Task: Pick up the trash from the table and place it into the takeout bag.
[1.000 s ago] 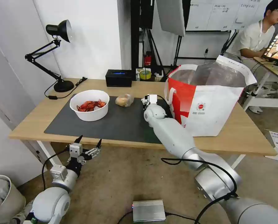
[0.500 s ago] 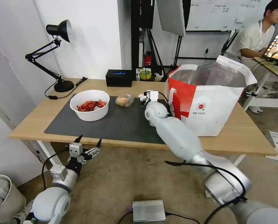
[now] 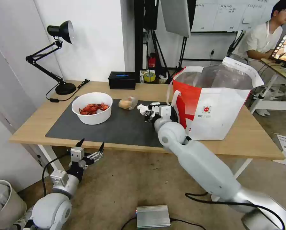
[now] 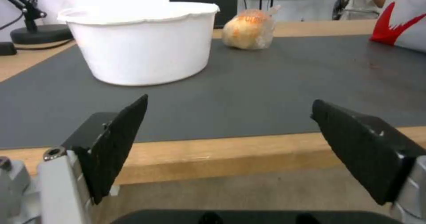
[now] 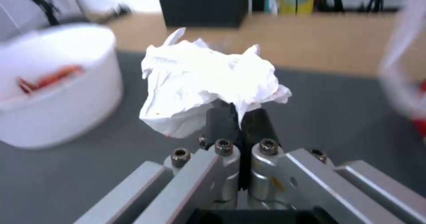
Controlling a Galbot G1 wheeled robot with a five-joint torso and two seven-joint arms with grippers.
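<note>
Crumpled paper tissue (image 5: 208,81), matt grey mat (image 3: 123,126), wooden table (image 3: 245,140).

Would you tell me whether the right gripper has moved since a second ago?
Yes. The right gripper, shut on the crumpled white tissue, has drawn back and up from the mat toward the robot.

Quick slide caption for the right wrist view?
Right gripper shut on crumpled white tissue, held above the dark mat beside the white bowl.

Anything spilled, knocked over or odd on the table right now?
Nothing stands out. The bowl and takeout bag stand upright, and the right gripper holds the crumpled tissue over the mat.
</note>
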